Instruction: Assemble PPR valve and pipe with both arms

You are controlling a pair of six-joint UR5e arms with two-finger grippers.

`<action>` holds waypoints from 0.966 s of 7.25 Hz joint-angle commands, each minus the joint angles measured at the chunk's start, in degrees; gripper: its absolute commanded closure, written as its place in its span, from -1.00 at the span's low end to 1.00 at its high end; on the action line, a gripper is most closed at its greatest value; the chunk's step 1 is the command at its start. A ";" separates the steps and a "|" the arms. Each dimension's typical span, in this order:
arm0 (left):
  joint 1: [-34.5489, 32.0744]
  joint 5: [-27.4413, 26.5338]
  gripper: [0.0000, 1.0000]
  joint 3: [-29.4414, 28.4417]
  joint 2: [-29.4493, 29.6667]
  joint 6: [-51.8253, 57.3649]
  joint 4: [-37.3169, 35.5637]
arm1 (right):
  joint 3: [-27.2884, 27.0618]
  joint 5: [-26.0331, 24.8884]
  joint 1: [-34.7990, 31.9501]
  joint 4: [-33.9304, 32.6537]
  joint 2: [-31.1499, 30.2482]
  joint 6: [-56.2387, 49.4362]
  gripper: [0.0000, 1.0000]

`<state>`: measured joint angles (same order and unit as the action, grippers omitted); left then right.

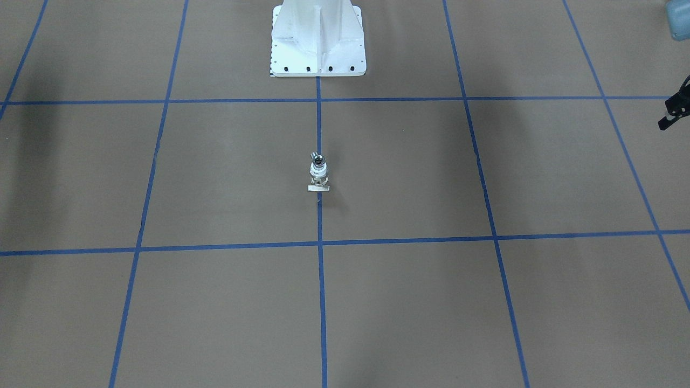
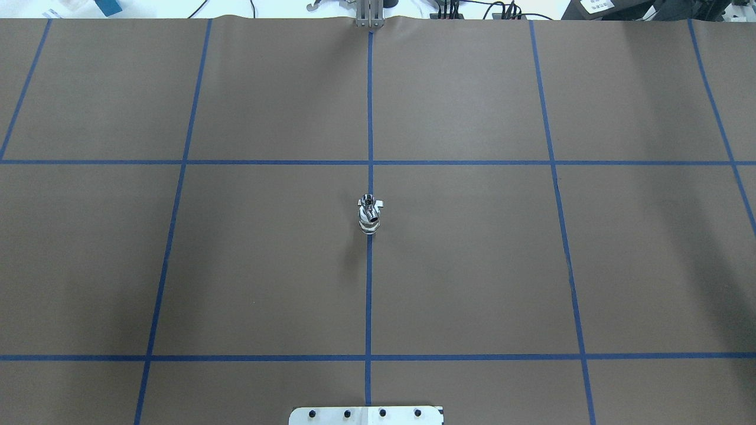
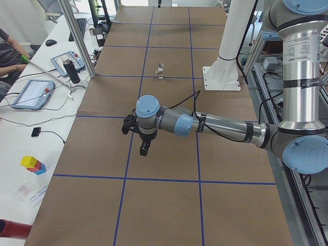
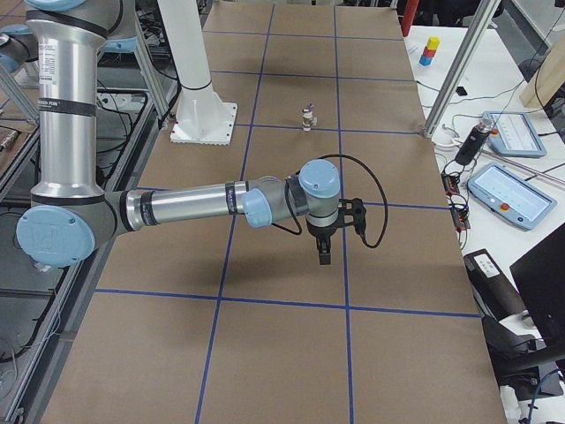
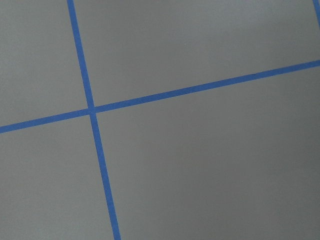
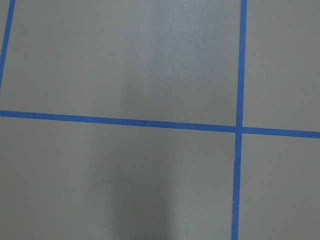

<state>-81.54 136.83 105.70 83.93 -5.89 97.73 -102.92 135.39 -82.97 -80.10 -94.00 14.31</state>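
Observation:
The PPR valve [image 1: 319,173] stands upright on the centre blue line, with white rings and its flat handle pointing away from the robot; it also shows in the overhead view [image 2: 370,221]. The shiny pipe [image 1: 319,159] sits on the valve's top end; I cannot tell how tightly. Neither gripper touches them. My left gripper [image 3: 144,150] hangs above the table's left end, only a black edge of it showing in the front view [image 1: 671,113]. My right gripper [image 4: 323,256] hangs above the right end. I cannot tell whether either is open. Both wrist views show only bare table.
The white robot base [image 1: 318,43] stands behind the valve. Blue tape lines [image 2: 369,295] grid the brown table. An aluminium post [image 3: 77,41], tablets [image 3: 32,93] and coloured blocks [image 3: 33,164] are on the operators' desk beside the table.

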 commanded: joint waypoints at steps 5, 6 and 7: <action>-0.11 0.19 -0.99 0.91 -0.26 -0.18 0.01 | -0.18 -0.13 0.27 0.03 0.66 0.20 -1.00; -0.11 0.11 -0.99 0.91 -0.09 -0.18 0.01 | -0.35 0.04 0.27 0.03 0.66 0.28 -1.00; 0.07 0.10 -1.00 0.82 0.09 -0.18 0.01 | -0.53 0.31 0.27 0.03 0.66 0.28 -1.00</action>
<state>-81.62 136.96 106.55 83.87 -6.07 97.74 -103.26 135.45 -82.71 -80.07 -93.39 14.56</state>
